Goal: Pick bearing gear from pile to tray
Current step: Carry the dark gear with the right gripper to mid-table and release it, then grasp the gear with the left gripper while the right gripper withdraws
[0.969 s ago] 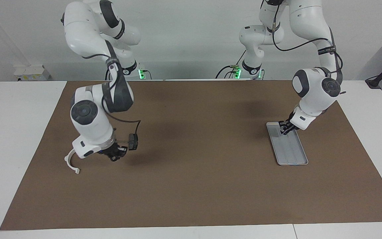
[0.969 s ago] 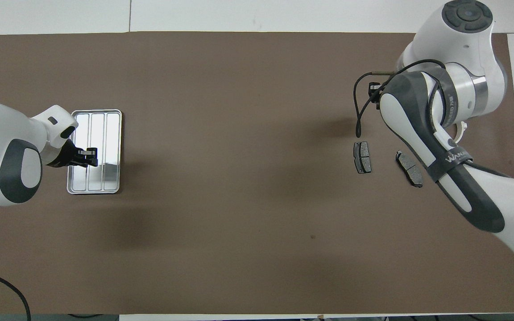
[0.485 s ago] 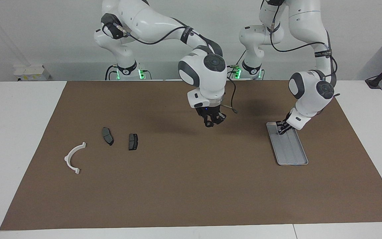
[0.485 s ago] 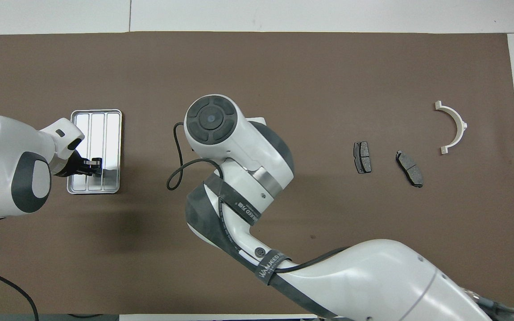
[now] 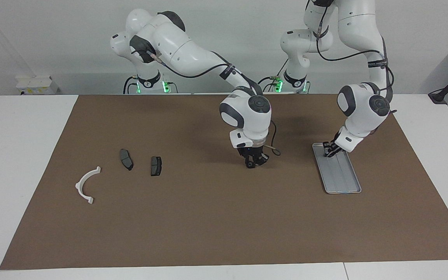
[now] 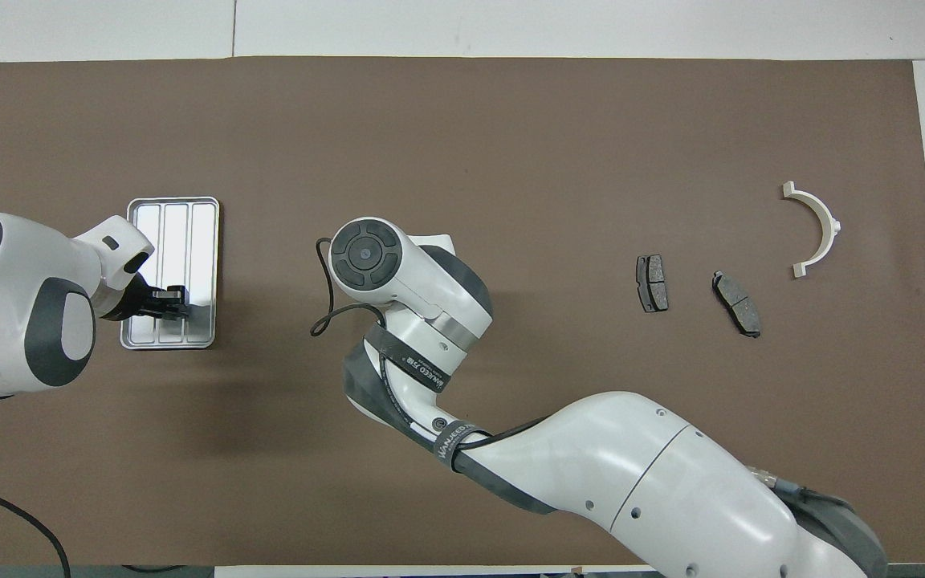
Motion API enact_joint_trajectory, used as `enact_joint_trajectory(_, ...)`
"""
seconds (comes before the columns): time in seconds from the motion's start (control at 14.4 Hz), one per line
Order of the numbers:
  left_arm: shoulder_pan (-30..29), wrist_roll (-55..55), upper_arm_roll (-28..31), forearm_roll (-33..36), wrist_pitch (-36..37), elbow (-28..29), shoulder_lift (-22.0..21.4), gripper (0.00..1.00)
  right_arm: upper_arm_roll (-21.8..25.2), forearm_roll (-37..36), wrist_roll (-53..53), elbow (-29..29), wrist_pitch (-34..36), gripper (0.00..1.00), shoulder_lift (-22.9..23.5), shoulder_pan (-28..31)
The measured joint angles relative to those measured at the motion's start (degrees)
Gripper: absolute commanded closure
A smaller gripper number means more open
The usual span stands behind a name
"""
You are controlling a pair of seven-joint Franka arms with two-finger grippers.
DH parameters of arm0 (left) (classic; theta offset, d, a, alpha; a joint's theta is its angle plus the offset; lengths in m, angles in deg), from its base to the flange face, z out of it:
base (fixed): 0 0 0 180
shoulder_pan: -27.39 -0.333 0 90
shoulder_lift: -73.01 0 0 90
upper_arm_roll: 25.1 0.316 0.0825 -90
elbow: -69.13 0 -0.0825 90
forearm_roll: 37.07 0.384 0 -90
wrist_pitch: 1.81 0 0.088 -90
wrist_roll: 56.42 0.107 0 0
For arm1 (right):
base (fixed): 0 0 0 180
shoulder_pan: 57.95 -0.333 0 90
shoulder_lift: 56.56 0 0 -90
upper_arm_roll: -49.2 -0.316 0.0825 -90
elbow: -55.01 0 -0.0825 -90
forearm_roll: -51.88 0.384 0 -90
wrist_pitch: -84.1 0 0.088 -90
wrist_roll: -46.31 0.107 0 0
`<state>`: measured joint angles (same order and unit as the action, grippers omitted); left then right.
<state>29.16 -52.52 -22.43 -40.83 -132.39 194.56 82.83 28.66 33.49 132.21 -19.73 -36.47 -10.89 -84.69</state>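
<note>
- Over mid-mat, right gripper (image 5: 256, 162) hangs (finger state: cannot tell).
- Left gripper (image 5: 329, 149) sits at tray (image 5: 342, 177), fingers likewise unreadable.

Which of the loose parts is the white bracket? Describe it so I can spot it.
On the brown mat, look toward the right arm's end. Beside two dark grey pads lies the white curved half-ring bracket, farther from the robots than both; it alone is white and arc-shaped.

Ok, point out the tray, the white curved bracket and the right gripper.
tray (image 5: 344, 179): facing view, on its bare ribbed floor.
white curved bracket (image 5: 83, 182): facing view, on the middle of its arc.
right gripper (image 5: 254, 162): facing view, between its fingertips, over the brown mat.
</note>
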Motion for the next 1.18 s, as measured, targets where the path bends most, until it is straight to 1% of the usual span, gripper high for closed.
enact_joint_trajectory(0.07,0.02,0.00,-0.07,0.00,-0.04,-0.41,-0.06,0.00,0.00,-0.02,0.00,0.00,0.00,0.97,0.00,0.00)
enact_joint_trajectory(0.14,0.06,0.00,-0.24,0.00,0.11,-1.31,-0.18,0.00,0.00,-0.02,0.00,0.00,0.00,0.01,0.00,0.00)
enact_joint_trajectory(0.28,0.70,-0.83,-0.77,-0.01,3.02,-4.30,-0.41,0.00,0.07,-0.04,0.00,0.00,0.39,0.00,0.02,0.01)
enact_joint_trajectory(0.42,3.52,-6.03,-1.06,-0.02,6.42,-7.38,-0.63,0.00,0.25,-0.05,0.00,0.75,3.13,0.00,0.03,0.28)
enact_joint_trajectory(0.55,8.24,-13.63,-1.22,-0.02,6.84,-8.34,-0.66,0.00,0.19,0.06,0.01,4.53,8.01,0.00,-0.18,1.32)
enact_joint_trajectory(0.69,12.70,-20.53,-1.32,-0.02,6.77,-8.34,-0.64,0.00,0.03,2.08,-1.22,8.74,11.39,0.00,-1.64,3.97)
enact_joint_trajectory(0.83,17.06,-28.20,-1.37,-0.02,5.98,-8.36,-0.62,0.00,-0.01,7.33,-8.81,10.15,12.70,0.00,-4.59,8.58)
enact_joint_trajectory(0.97,22.03,-37.01,-1.44,-0.02,4.07,-8.76,-0.33,0.00,-0.12,10.53,-18.23,10.23,15.27,0.00,-7.37,13.67)
enact_joint_trajectory(1.04,24.64,-41.58,-1.44,0.07,3.70,-9.71,0.49,0.00,-0.17,11.23,-22.43,10.22,16.81,0.00,-8.13,15.70)
enact_joint_trajectory(1.18,29.20,-51.13,-1.45,1.74,2.68,-13.55,4.46,0.00,-0.29,11.53,-27.79,10.19,18.65,0.00,-8.44,17.80)
